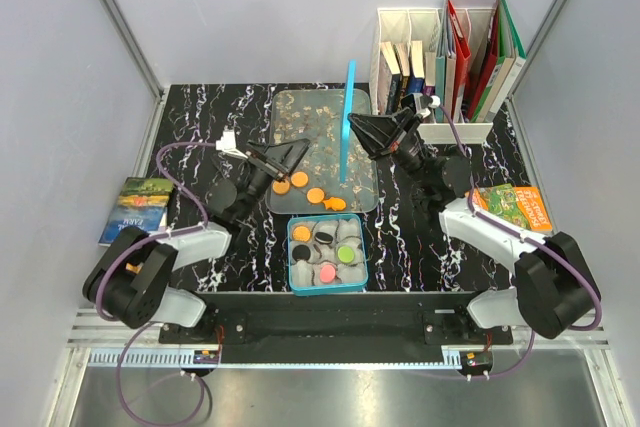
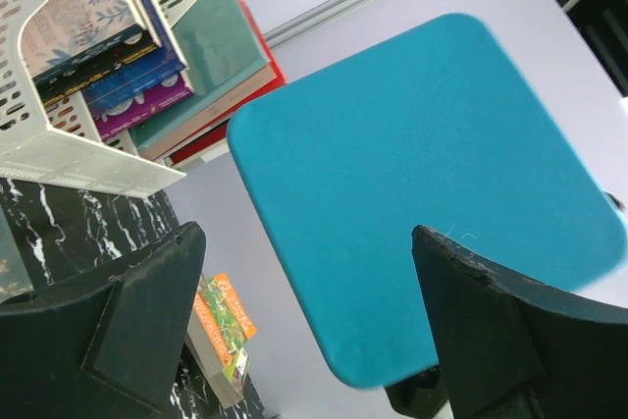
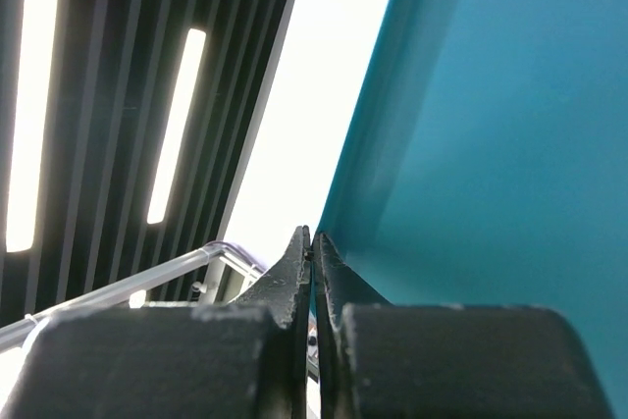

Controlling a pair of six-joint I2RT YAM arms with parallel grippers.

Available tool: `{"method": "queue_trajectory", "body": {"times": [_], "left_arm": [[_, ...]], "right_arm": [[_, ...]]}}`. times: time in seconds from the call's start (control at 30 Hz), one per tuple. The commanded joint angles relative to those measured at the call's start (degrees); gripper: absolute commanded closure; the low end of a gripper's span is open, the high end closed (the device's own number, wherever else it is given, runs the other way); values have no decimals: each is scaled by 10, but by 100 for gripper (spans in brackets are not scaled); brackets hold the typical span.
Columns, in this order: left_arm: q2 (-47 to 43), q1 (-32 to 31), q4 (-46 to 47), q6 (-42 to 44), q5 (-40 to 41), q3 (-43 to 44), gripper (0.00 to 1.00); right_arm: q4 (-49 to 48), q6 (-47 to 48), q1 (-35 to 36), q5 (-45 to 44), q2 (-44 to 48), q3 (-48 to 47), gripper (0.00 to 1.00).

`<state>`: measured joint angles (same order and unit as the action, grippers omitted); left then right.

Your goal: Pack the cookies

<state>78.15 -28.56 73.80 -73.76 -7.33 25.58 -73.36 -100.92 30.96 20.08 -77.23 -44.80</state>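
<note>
Teal box (image 1: 291, 265): nearest of all, on the black marbled surface (image 1: 200, 127) just ahead of the arm bases. It is uncovered and lined with grey paper cups (image 1: 349, 236).
Cookies (image 1: 347, 253) in the box: five sit in the cups, one orange, two black, one green and one pink.
Orange cookies (image 1: 315, 194): four more lie loose on the near end of the clear tray (image 1: 320, 117), just beyond the box.
Left tool (image 1: 295, 155): hovers over the tray's left edge, beside the loose ones, its fingers spread wide with nothing between them.
Right tool (image 1: 353, 127): over the tray's right side, fingers pinched tight on the edge of the teal lid (image 1: 349, 112).
Teal lid: stands on edge, upright above the tray, between the two tools, its broad face turned toward the left one.
Books (image 1: 137, 209): one lies flat out beside each arm.
File rack (image 1: 440, 132): far right corner, white, holding books and folders upright.
</note>
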Motion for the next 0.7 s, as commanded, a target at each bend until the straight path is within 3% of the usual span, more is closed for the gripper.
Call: {"method": "queue_trajectory", "body": {"times": [0.0,0.67], "left_arm": [[32,-4,217,1,-8,39,10],[99,-54,217,-53,15,94,6]], "right_arm": [[-166,15,7,-14,6,-33,100],[-165,20,7,-11,33,-10,100]]}}
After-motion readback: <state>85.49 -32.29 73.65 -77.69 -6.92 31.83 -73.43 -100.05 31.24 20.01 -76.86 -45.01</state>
